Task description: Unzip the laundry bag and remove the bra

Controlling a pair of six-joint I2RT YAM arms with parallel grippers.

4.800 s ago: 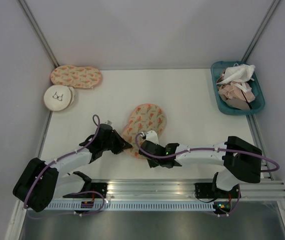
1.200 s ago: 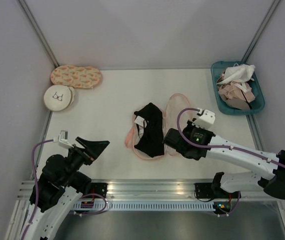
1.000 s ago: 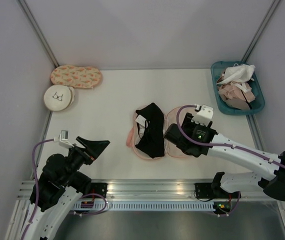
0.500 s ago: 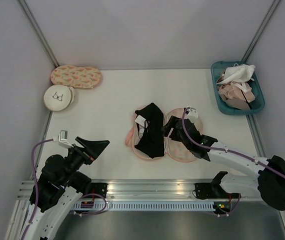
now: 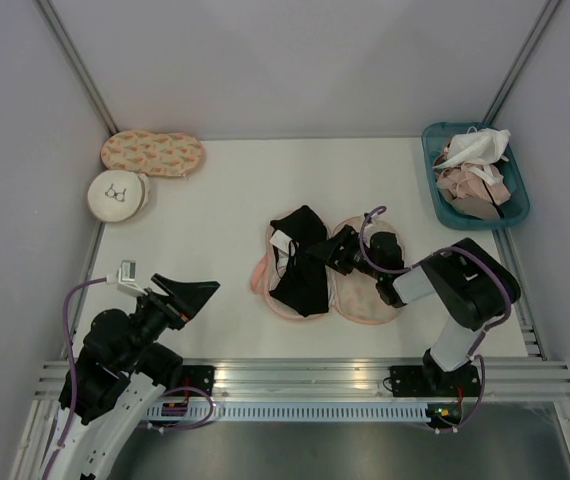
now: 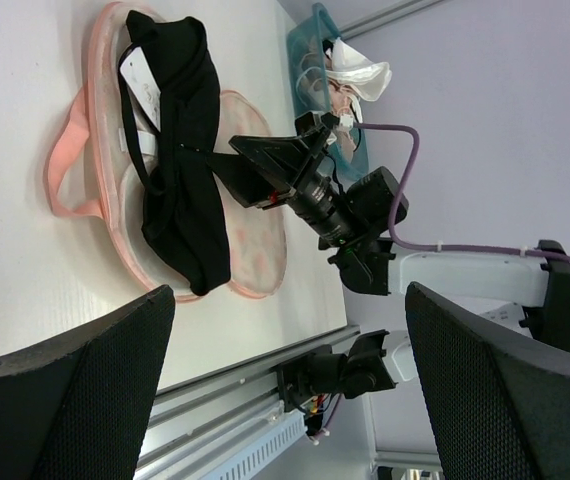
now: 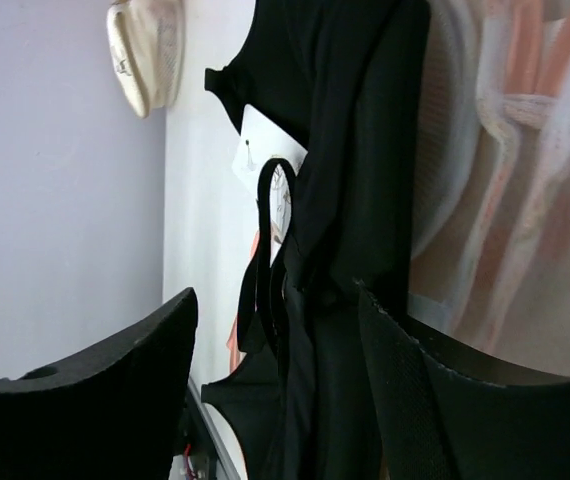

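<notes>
So here's where I'm at: the laundry bag [image 5: 363,302] lies unzipped and splayed flat in the middle of the white table [image 5: 215,215]. Both cups face up, showing a pale, mesh-looking lining with pink edging around it. The bra [image 5: 300,278] is draped over the left cup, a crumpled black strip of soft fabric with thin straps and a small white tag [image 5: 281,243] near its far end. The bag's pink loop strap [image 5: 258,281] pokes out from under it on the left side.

My right gripper [image 5: 321,256] is down low over the seam between the cups, fingers apart, tips right at the bra's edge. From the wrist view, black fabric and a strap loop fill the gap between them, but I can't tell if they actually touch it. My left gripper [image 5: 187,289] hangs well back near the table's front-left, fingers spread wide, holding nothing.

Other stuff: a like-printed case [image 5: 152,153] and a round white pouch [image 5: 117,195] sit just beside each other in the far-left corner. A teal plastic basket [image 5: 436,180] is far right, heaped with white and pinkish garments [image 5: 475,160].
</notes>
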